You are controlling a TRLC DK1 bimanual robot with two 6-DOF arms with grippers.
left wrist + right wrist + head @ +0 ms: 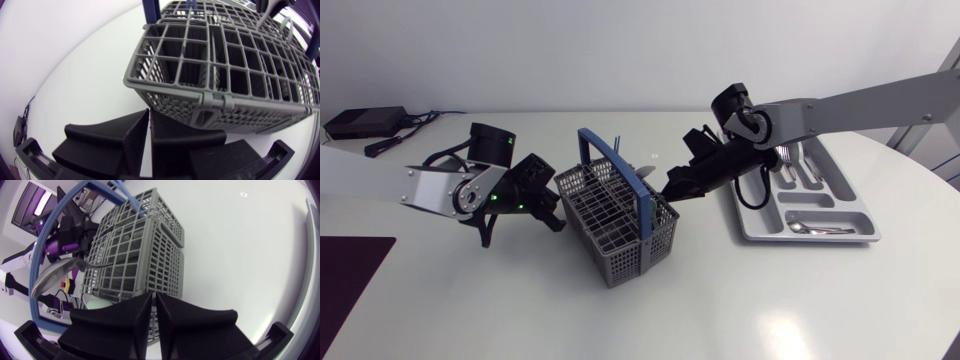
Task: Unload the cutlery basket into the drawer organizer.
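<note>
Matte black wedge fingers of the left gripper [150, 137] are sitting almost pressed together with only a slit between them, gripping nothing. The cutlery basket [200, 90] is lying just ahead, apart from them. Right gripper [154, 317] is showing the same narrow slit, holding nothing, close at the basket's opposite side. Smooth white table [770, 300] is carrying everything. Basket is standing mid-table between both grippers: boxy grey plastic lattice, blue hoop handle [615, 160]. Drawer organizer [820, 238] is lying beneath the right arm, apart from the basket: pale grey moulded tray with long slots. Steel forks [788, 160] and a spoon [817, 229] are resting in it. One shiny steel utensil [55, 277], spoon-like, is sticking out of the basket.
</note>
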